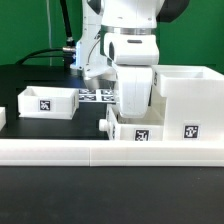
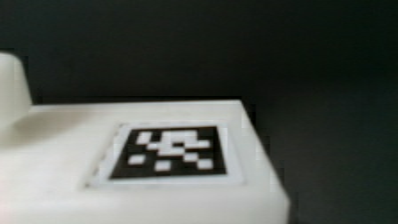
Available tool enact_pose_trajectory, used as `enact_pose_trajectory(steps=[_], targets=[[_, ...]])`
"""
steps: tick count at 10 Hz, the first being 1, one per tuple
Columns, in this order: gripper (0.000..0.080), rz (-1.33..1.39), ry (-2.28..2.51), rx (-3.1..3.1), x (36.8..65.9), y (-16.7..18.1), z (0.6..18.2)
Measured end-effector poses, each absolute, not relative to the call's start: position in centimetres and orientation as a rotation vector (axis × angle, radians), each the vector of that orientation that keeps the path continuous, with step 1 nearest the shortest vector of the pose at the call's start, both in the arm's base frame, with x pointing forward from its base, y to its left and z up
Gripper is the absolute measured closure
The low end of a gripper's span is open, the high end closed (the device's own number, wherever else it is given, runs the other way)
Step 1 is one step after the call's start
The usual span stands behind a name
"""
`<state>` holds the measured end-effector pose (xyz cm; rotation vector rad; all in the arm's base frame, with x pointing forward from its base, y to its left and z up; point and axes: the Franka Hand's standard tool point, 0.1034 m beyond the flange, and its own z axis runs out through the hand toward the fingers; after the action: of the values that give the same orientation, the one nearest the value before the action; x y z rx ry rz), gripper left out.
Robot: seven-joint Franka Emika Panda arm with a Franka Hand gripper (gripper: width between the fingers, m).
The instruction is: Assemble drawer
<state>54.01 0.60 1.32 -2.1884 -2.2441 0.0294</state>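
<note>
A small white tray (image 1: 138, 132) with a tag stands just behind the front rail, in the middle. My gripper (image 1: 128, 118) is down on it from above, its white hand covering the tray's back part. A white tip shows at the tray's left side in the exterior view; the fingers are otherwise hidden, so I cannot tell how the jaws stand. The wrist view shows a blurred white tagged surface (image 2: 169, 155) at its lower left, very close. The tall white housing (image 1: 188, 100) stands at the exterior view's right, touching the tray. A second small tray (image 1: 50, 101) sits at the left.
The long low white rail (image 1: 100, 152) runs along the front. The marker board (image 1: 96, 96) lies flat behind the gripper, between the left tray and the arm. A white piece (image 1: 3, 117) shows at the far left edge.
</note>
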Motion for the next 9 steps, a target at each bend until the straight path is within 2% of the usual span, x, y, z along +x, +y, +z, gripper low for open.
enact_pose_trajectory(steps=[9], targets=[[0.0755,0.011,-2.232,-2.21,54.44,1.08,0.86]])
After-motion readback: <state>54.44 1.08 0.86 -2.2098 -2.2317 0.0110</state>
